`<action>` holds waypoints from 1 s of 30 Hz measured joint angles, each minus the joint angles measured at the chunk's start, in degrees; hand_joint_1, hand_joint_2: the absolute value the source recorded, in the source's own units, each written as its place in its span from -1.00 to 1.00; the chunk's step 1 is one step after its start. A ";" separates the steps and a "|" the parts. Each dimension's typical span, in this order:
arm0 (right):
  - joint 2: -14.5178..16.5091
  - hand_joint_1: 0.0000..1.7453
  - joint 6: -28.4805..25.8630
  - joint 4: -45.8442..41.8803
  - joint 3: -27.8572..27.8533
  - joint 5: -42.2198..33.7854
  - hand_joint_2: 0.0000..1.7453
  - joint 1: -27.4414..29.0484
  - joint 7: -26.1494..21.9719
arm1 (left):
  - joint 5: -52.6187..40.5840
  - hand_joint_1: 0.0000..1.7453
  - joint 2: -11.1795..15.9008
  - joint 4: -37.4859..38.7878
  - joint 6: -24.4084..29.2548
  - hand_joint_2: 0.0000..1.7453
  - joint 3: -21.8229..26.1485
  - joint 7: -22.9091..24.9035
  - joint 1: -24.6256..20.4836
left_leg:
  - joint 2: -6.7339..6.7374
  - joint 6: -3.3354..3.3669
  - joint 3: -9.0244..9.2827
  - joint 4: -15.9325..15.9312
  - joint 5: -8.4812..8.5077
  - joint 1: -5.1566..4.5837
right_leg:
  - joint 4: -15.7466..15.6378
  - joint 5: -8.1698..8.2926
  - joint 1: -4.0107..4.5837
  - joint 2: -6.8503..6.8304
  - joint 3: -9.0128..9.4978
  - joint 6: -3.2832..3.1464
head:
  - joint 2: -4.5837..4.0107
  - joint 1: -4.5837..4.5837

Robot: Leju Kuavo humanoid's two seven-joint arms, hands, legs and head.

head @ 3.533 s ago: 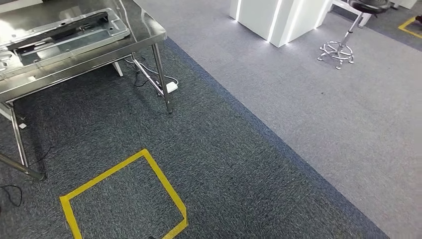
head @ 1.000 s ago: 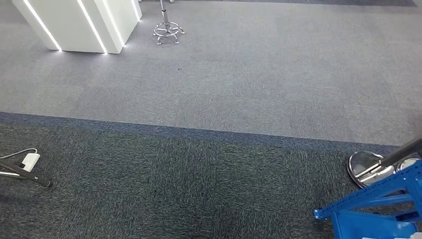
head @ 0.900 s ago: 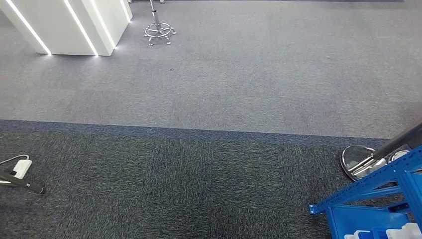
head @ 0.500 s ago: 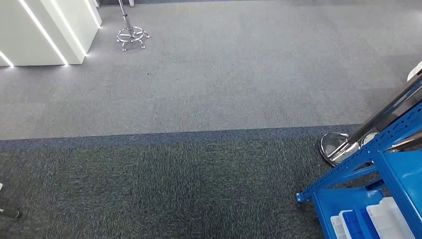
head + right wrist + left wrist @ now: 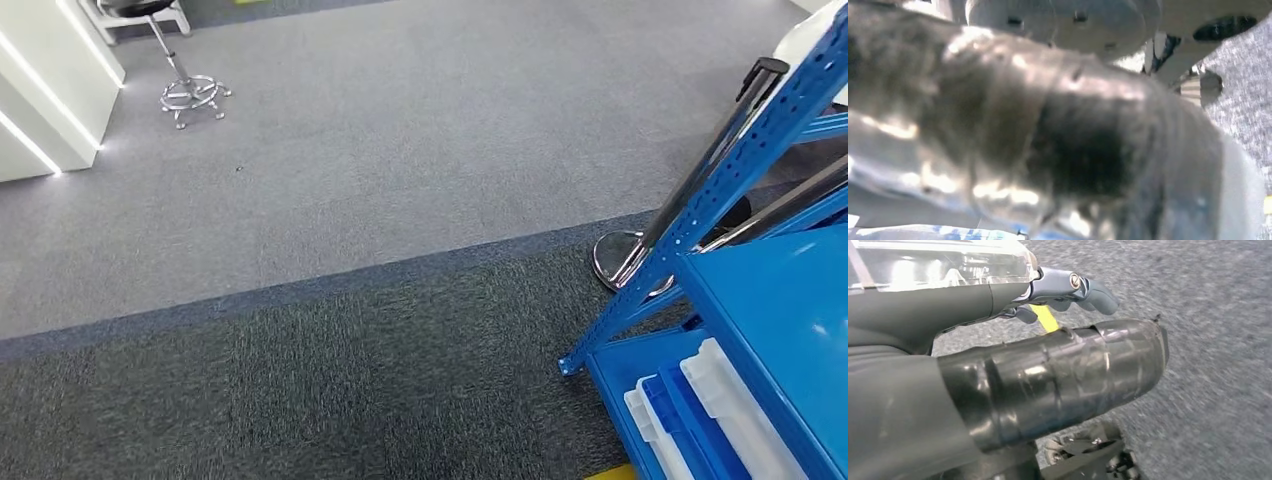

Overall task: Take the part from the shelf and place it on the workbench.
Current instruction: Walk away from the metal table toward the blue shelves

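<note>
Blue shelf (image 5: 760, 300) cut off at right and bottom edges of head view; white and blue bins (image 5: 690, 410) on its lower level cropped, contents untellable. White counter (image 5: 40, 90) clipped at left edge. Right hand (image 5: 1058, 135) heavily blurred in right wrist view, finger pose unreadable. Left hand (image 5: 1048, 365): thumb hides most fingers.

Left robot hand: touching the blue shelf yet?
Apart. The left wrist view shows the left robot hand hanging over bare carpet, holding nothing; the head view puts the blue shelf off to the right.
</note>
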 joint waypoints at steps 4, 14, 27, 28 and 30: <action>0.01 -1.00 -0.15 0.00 0.00 -0.01 -1.00 -0.09 0.04 | 0.13 -1.00 0.01 0.00 -0.12 -1.00 0.00 0.15 0.40 | -3.05 0.11 -6.54 13.35 -5.06 0.07 | 0.07 0.00 0.51 2.46 -0.02 -0.60 | 0.00 -0.05; 0.17 -1.00 -0.56 0.06 0.00 0.02 -1.00 0.11 0.38 | 0.33 -1.00 0.13 0.00 -0.39 -1.00 0.00 0.21 0.17 | -5.52 2.83 0.18 -4.43 4.64 -0.27 | 1.02 -0.50 0.67 5.91 -0.82 1.20 | 0.00 0.06; 0.07 -1.00 -0.51 0.07 0.00 0.07 -1.00 -0.04 0.36 | 0.32 -1.00 0.11 0.00 -0.56 -1.00 0.00 0.15 0.22 | 2.68 1.17 0.96 -3.69 3.27 -0.70 | 0.63 -0.18 0.33 -2.43 -0.42 1.23 | 0.00 0.19; 0.06 -1.00 -0.51 0.07 0.00 0.07 -1.00 0.00 0.34 | 0.32 -1.00 0.11 0.00 -0.56 -1.00 0.00 0.15 0.14 | 2.65 0.81 1.13 -3.58 3.05 -0.57 | 0.48 -0.06 0.24 -1.87 -0.42 0.87 | 0.00 0.17; 0.06 -1.00 -0.52 0.07 -0.01 0.09 -1.00 -0.05 0.32 | 0.32 -1.00 0.10 0.00 -0.57 -1.00 0.00 0.15 0.02 | 0.54 0.24 0.41 -1.30 1.11 -0.28 | 0.16 0.26 -0.07 -0.79 -0.37 0.12 | 0.00 0.11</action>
